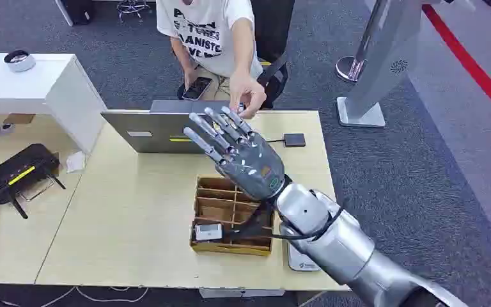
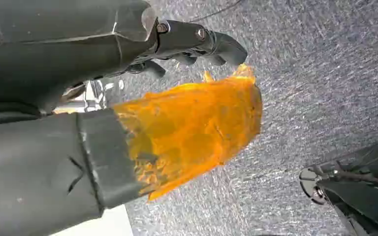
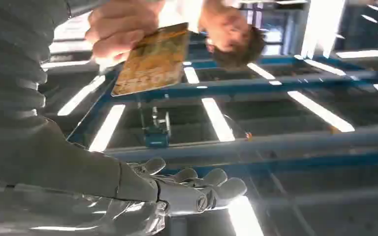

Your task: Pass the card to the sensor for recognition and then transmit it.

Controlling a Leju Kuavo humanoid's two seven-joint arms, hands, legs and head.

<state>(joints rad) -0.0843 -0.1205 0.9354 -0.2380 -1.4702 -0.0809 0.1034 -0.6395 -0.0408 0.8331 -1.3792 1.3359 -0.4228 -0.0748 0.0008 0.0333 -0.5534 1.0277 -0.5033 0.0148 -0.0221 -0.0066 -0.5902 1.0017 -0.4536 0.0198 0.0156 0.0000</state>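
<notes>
My right hand [image 1: 240, 153] is raised over the far side of the table [image 1: 121, 211], palm down and fingers spread, holding nothing. Just beyond its fingertips a person's hand [image 1: 246, 93] pinches the card. In the right wrist view that orange card [image 3: 152, 59] sits in the person's hand [image 3: 120, 24], apart from my fingers [image 3: 197, 189]. The sensor, a small black square box [image 1: 294, 139] on a cable, lies on the table to the right of my hand. My left hand [image 2: 78, 44] hangs over grey carpet, its thumb wrapped in orange tape [image 2: 192, 128], with nothing in it.
A grey laptop [image 1: 160, 128] stands at the table's far edge. A wooden compartment tray [image 1: 230, 214] lies under my forearm. A black router [image 1: 19, 174] and a white cabinet [image 1: 38, 83] are at the left. The seated person holds a phone [image 1: 197, 87].
</notes>
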